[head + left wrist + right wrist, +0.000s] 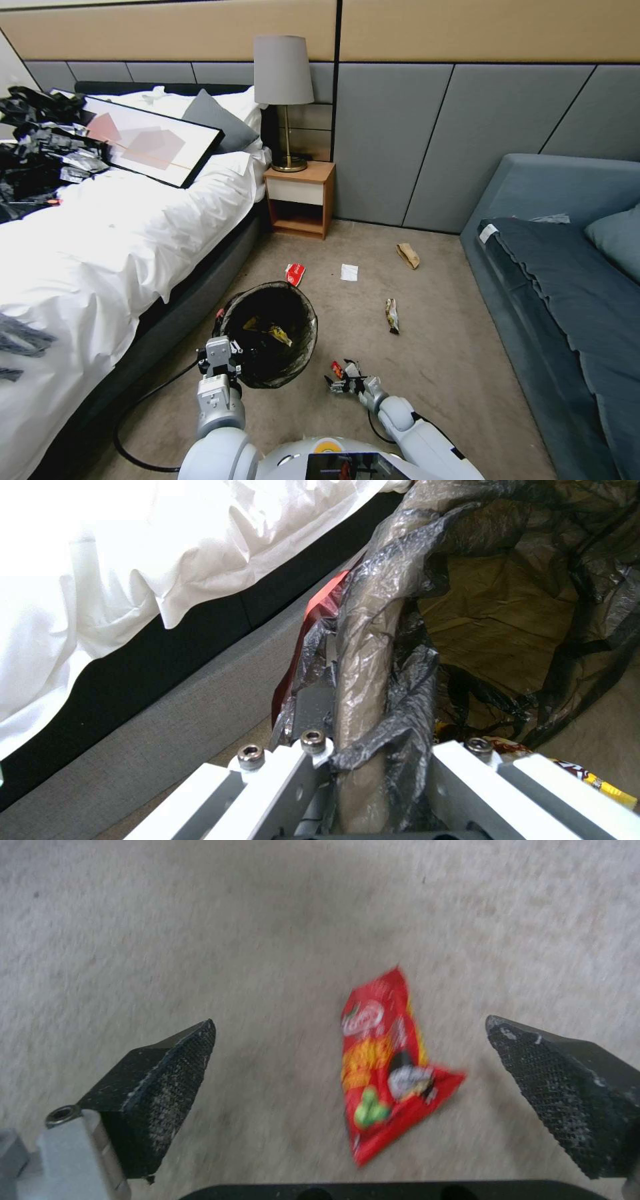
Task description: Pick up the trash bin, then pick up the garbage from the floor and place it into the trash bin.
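your left tool (219, 352) is clamped on the trash bin (270, 333) rim beside the bed (100, 253); a tilt could spill it. your right tool (341, 381) hangs wide open over a red wrapper (383, 1065) on the carpet; thin foil may slip. more garbage (392, 315) lies beyond.

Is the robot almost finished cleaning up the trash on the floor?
Not yet. The left gripper holds the trash bin by its rim, with some wrappers inside. The right gripper is open over a red snack wrapper. Left on the carpet: another red wrapper, white paper scrap, brown paper bag, dark wrapper.
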Controlling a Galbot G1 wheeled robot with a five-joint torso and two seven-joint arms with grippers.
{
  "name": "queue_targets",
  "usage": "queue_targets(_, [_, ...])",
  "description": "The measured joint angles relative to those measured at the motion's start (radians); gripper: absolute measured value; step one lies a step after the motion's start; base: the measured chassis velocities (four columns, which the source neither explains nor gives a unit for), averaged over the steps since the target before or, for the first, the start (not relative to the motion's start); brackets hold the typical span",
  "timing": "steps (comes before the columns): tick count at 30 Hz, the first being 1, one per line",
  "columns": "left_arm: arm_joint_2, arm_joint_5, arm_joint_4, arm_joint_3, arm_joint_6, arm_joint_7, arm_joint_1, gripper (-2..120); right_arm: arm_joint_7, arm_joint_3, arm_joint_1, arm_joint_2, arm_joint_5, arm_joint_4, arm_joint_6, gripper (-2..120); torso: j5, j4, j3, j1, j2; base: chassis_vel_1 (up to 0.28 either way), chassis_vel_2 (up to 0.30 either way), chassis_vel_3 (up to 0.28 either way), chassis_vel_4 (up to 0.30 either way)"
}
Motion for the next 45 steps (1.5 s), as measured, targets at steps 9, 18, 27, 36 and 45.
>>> queue_targets(9, [0.000, -0.001, 0.000, 0.000, 0.000, -0.002, 0.000, 1, -0.013, 0.024, -0.004, 0.010, -0.019, -0.049, 0.040, 75, -0.0002, -0.0001, 0.000, 0.000, 0.000, 0.000, 0.000, 0.000, 0.000])
queue_targets(18, [0.001, 0.000, -0.001, 0.000, -0.002, -0.003, -0.001, 1, -0.015, 0.030, -0.001, 0.015, -0.021, -0.063, 0.052, 43, 0.0000, 0.0000, 0.000, 0.000, 0.000, 0.000, 0.000, 0.000, 0.000])
queue_targets(27, [0.001, 0.004, 0.001, 0.002, -0.004, -0.003, 0.002, 1, -0.031, 0.043, 0.028, 0.019, -0.023, -0.099, 0.079, 9, 0.0003, 0.0002, 0.000, 0.000, 0.000, 0.000, 0.000, 0.000, 0.000])
queue_targets(36, [0.002, 0.006, 0.001, 0.002, -0.005, -0.003, 0.007, 1, -0.034, 0.050, 0.040, 0.029, -0.024, -0.118, 0.088, 0, 0.0000, 0.0000, 0.000, 0.000, 0.000, 0.000, 0.000, 0.000, 0.000])
queue_targets(45, [0.001, 0.008, 0.001, 0.003, -0.006, -0.003, 0.007, 1, -0.037, 0.059, 0.041, 0.024, -0.026, -0.118, 0.096, 0, 0.0000, 0.0001, 0.000, 0.000, 0.000, 0.000, 0.000, 0.000, 0.000])
